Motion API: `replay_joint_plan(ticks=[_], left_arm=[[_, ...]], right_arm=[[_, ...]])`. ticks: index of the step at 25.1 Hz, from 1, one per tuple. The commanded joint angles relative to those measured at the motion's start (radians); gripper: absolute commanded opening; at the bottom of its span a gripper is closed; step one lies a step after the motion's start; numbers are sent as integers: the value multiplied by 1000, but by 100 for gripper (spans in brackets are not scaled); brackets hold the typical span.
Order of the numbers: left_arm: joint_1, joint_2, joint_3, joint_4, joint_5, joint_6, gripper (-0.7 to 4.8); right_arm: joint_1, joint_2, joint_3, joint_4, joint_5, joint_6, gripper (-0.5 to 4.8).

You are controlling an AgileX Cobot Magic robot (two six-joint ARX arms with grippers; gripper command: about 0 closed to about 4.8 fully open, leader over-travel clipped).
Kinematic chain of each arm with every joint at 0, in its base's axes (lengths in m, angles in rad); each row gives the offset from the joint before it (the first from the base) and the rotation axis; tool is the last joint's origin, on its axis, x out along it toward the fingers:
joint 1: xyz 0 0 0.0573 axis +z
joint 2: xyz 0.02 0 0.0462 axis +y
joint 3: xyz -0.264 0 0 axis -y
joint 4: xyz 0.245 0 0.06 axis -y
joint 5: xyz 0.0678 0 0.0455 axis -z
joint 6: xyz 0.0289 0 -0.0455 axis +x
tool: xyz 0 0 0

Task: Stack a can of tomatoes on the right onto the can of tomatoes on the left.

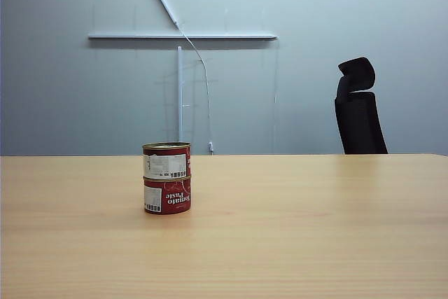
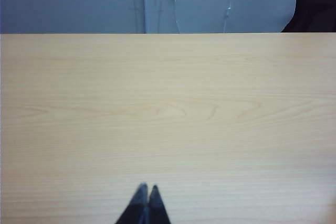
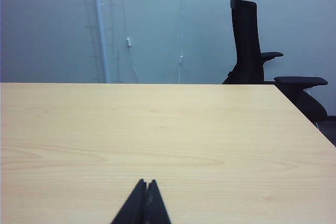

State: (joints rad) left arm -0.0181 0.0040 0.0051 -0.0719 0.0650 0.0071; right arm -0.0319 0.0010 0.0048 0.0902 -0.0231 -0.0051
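On the table [image 1: 315, 229], left of centre in the exterior view: upper can of tomatoes [image 1: 166, 161] upright, squarely atop lower can of tomatoes [image 1: 167, 195], touching, stack apparently done. Left gripper [image 2: 147, 188] and right gripper [image 3: 146, 183] both clenched, empty, well above bare wood, neither wrist view showing a can. Probably nothing left to approach.

Upper can [image 1: 166, 161] stacked on lower can [image 1: 167, 196], left of table [image 1: 294, 229] centre; chair [image 1: 358, 108] behind, right.

One tomato can [image 1: 166, 160] stands stacked on another tomato can [image 1: 167, 196].
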Motion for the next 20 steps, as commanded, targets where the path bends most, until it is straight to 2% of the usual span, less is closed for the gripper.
replay_joint_plan(ticks=[1, 20], left_arm=[[0, 2, 4, 5, 3, 0, -4], [0, 2, 4, 5, 3, 0, -4]], right_arm=[[2, -2, -4, 19, 3, -4, -9], [2, -2, -4, 11, 3, -6, -8]])
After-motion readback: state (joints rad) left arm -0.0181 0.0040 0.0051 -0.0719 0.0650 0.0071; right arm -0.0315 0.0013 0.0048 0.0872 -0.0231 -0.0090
